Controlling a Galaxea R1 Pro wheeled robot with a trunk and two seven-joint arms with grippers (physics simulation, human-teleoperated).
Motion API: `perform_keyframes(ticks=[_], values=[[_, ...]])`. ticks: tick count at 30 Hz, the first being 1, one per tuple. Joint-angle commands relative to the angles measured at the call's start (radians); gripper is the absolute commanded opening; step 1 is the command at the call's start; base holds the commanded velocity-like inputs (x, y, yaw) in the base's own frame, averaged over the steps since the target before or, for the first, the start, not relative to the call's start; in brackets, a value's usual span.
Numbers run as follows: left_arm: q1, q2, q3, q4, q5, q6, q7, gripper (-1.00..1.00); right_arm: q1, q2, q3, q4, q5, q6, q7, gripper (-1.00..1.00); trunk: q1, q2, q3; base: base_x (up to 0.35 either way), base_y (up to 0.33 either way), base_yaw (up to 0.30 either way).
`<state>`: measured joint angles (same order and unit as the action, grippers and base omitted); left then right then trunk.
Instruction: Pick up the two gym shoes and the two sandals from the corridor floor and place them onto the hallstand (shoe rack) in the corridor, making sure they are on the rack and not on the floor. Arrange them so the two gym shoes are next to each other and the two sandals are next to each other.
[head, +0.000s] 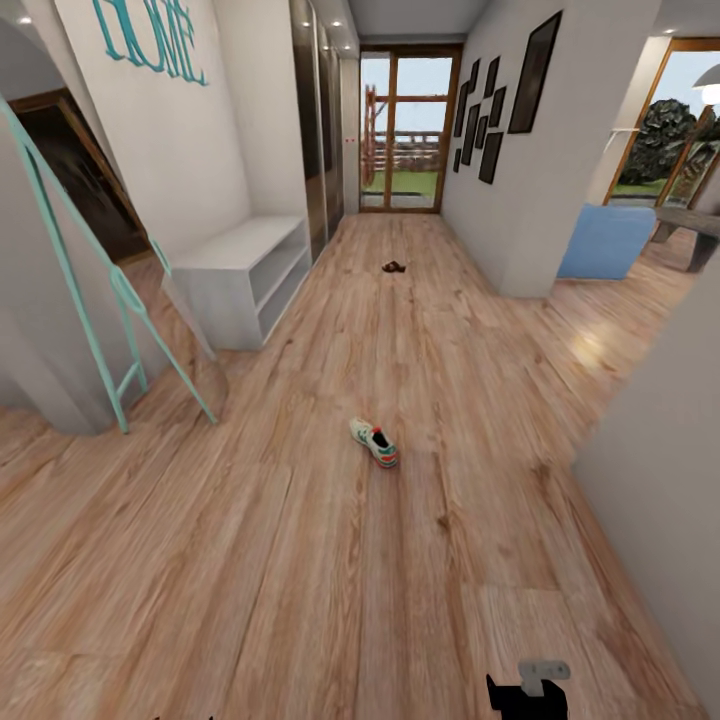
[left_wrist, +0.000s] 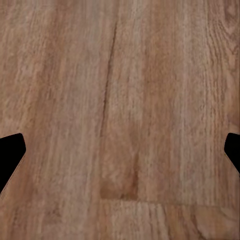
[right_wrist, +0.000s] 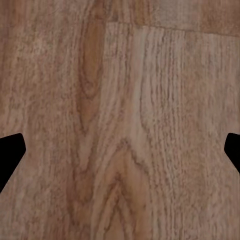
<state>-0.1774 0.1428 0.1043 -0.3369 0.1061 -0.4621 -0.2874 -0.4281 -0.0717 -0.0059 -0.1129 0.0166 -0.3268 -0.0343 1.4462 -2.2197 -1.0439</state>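
One gym shoe (head: 374, 443), cream-white with green stripes and red-orange marks, lies on the corridor floor (head: 300, 580) near the middle of the head view. Farther down the corridor a small dark brown shape (head: 394, 266) lies on the planks; it looks like one of the sandals. The hallstand is in view at the left wall. My left gripper (left_wrist: 120, 155) is open over bare wood planks, its black fingertips (left_wrist: 10, 152) wide apart. My right gripper (right_wrist: 120, 155) is open over planks too, holding nothing. Part of my right arm (head: 530, 690) shows at the lower edge of the head view.
The pale hallstand (head: 245, 275) stands against the left wall under teal "HOME" letters (head: 150, 40). A teal-framed mirror (head: 110, 300) leans at the left. A wall corner (head: 650, 450) juts in at the right, a blue seat (head: 605, 240) lies beyond it. A glass door (head: 410, 130) ends the corridor.
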Motion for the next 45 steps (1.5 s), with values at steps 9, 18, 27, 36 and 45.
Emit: perform_keyframes(ticks=[9,18,27,36,45], values=[[-0.001,0.0,0.003,0.001,0.01,0.0,-0.01,1.0,-0.001,-0.001,0.0,0.002,0.003,-0.004,-0.003,1.0,0.0,0.0,-0.001,0.333,-0.071,0.0],[-0.001,0.0,0.002,0.001,0.01,0.0,-0.01,1.0,-0.001,-0.007,0.0,0.002,0.005,-0.004,0.0,1.0,0.0,0.0,-0.001,0.33,-0.092,0.0],[-0.001,0.0,0.002,0.001,0.01,0.0,-0.01,1.0,0.0,-0.008,0.0,0.002,0.006,-0.004,0.0,1.0,0.0,0.0,-0.001,0.328,-0.098,0.0],[-0.001,0.0,0.002,0.001,0.01,0.0,-0.01,1.0,0.0,-0.008,0.0,0.002,0.006,-0.004,0.0,1.0,0.0,0.0,-0.001,0.322,-0.109,0.0],[0.0,0.0,0.002,0.001,0.01,0.0,-0.01,1.0,0.0,-0.008,0.0,0.002,0.006,-0.005,0.001,1.0,0.0,0.0,-0.001,0.316,-0.12,0.0]])
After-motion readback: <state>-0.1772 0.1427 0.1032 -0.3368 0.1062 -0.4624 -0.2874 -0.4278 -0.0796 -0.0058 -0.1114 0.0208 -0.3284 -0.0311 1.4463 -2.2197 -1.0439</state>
